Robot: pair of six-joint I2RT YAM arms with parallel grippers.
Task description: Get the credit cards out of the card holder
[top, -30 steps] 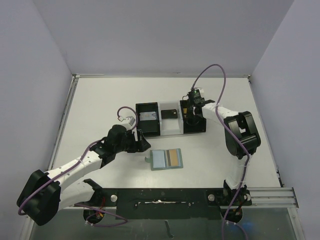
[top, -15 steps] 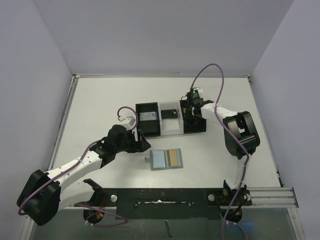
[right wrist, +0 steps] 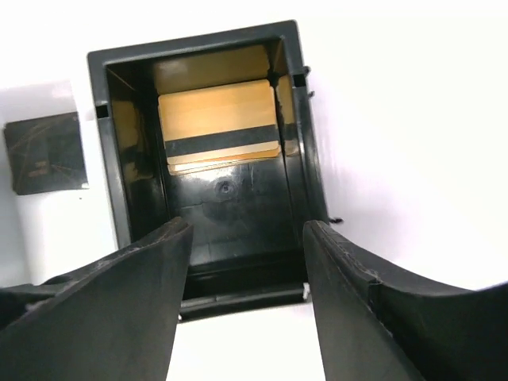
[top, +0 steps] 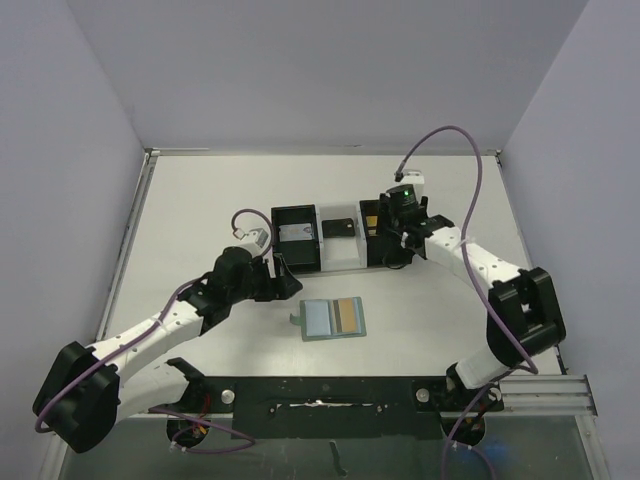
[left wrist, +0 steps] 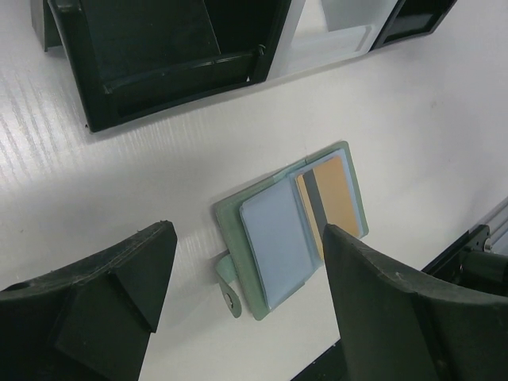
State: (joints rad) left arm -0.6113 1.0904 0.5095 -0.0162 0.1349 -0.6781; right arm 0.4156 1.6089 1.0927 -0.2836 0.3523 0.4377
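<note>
Seen from overhead, the card holder lies open and flat on the white table, near the front edge and midway between my two arms, with a gold card tucked in its right half. Behind it stands a row of three containers, touching side by side: a left black box, a pale tray with a dark card lying in it, and a right black box, which the right arm partly covers. The left gripper hangs just in front of the left box, to the left of the holder and apart from it. Its wrist camera shows the fingers spread wide with nothing between them, and the holder below, a pale blue pocket beside the gold card. The right gripper hovers over the right box with its jaws apart and empty. Only its wrist camera looks down inside that box, where a second gold card with a dark stripe rests at the far end. The overhead view gives just a sliver of gold there.
</note>
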